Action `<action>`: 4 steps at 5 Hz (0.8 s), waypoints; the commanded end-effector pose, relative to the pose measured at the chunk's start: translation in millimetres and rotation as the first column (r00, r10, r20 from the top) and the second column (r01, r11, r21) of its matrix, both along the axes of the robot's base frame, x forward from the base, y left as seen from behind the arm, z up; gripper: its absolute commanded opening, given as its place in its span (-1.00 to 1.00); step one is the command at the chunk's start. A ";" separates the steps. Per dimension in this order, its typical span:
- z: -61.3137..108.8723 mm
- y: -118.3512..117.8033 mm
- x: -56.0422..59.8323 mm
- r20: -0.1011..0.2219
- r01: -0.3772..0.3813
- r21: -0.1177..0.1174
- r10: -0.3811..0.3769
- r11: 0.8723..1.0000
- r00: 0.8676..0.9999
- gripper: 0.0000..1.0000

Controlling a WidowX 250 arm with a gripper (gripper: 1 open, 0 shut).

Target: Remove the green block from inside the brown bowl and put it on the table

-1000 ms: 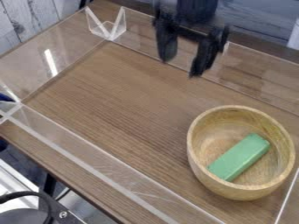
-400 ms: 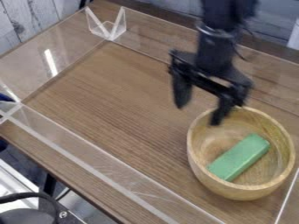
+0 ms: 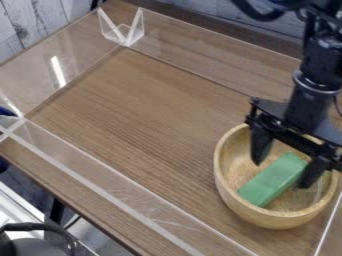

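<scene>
**Open gripper poised over the green block in the wooden bowl**

The black gripper (image 3: 289, 167) points straight down with its two fingers spread wide and nothing between them. One finger (image 3: 259, 146) dips inside the far-left part of the brown bowl (image 3: 238, 191); the other (image 3: 318, 166) reaches down over the right part of the bowl's hollow. The green block (image 3: 271, 180) lies flat on the bowl's smooth inner floor, its long axis running diagonally from lower left to upper right. It sits between and slightly below the two fingers as seen from this camera, its upper right end passing under the gap that separates them. Whether either fingertip touches the block or the bowl's inner wall cannot be told from this single angle.

The bowl stands on the table (image 3: 147, 110) near its right front corner, close to the clear acrylic wall (image 3: 94, 170) that runs along the front edge. The arm above the gripper is cut off by the top and right borders of the picture, and its upper links are blurred. The bowl's far rim is partly hidden behind the gripper body. A small clear bracket (image 3: 120, 26) stands at the far left corner of the table.
</scene>
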State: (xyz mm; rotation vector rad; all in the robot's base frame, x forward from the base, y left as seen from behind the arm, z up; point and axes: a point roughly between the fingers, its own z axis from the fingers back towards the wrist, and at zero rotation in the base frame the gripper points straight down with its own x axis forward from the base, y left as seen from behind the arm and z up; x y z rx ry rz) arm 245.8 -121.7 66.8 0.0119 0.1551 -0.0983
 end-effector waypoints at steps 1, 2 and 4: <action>16.0 2.6 9.1 0.022 0.060 -0.045 -0.059 0.997 0.998 1.00; 18.9 6.4 9.0 0.021 0.034 -0.040 -0.034 0.999 0.999 1.00; 20.9 10.7 11.3 0.017 -0.001 -0.034 0.001 0.999 1.000 1.00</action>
